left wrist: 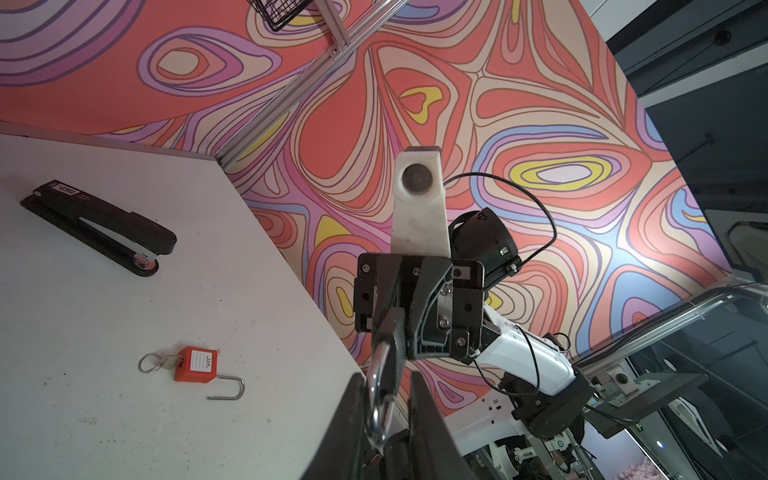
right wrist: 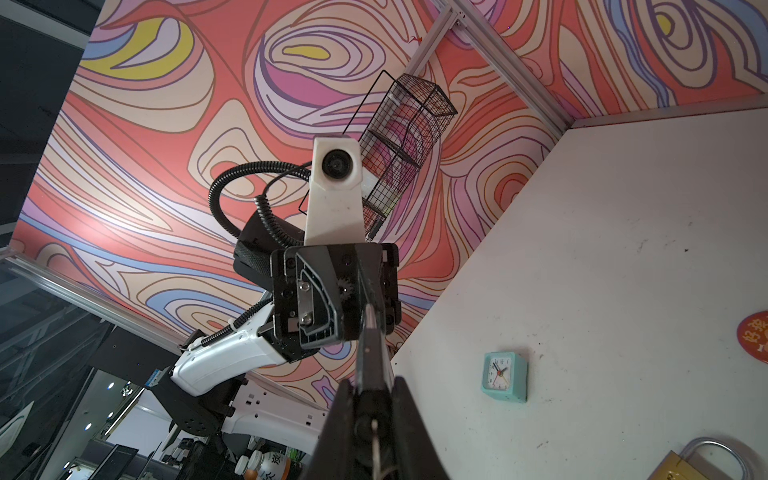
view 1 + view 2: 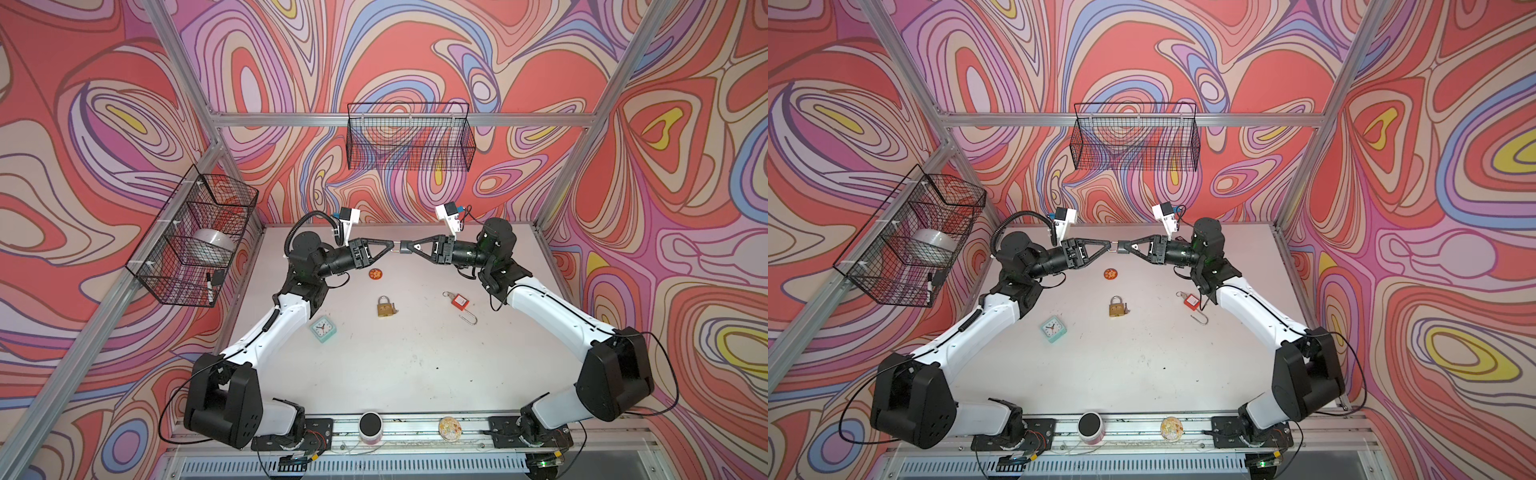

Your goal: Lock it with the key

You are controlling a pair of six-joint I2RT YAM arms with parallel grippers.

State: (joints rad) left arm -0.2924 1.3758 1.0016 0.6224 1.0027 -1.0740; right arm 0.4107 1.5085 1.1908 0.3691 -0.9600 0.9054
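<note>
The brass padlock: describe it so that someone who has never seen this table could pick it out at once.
Start at the pale table. Near its middle, between the mint clock and the red padlock, lies the brass padlock. It alone is gold-coloured, with a short shackle.

The right hand (image 2: 374,384) was closed on a dark padlock (image 2: 371,365), pinched between its two black fingers. The chrome shackle (image 2: 367,322) ran straight on to the left hand (image 2: 367,309) facing it; whether that hand gripped it could not be told. On the worktop (image 2: 623,249) stood a teal clock (image 2: 504,377). A red disc (image 2: 754,336) and a brass padlock (image 2: 677,469) were cut off by the frame's edge. A wire basket (image 2: 405,153) hung on the patterned wall.
</note>
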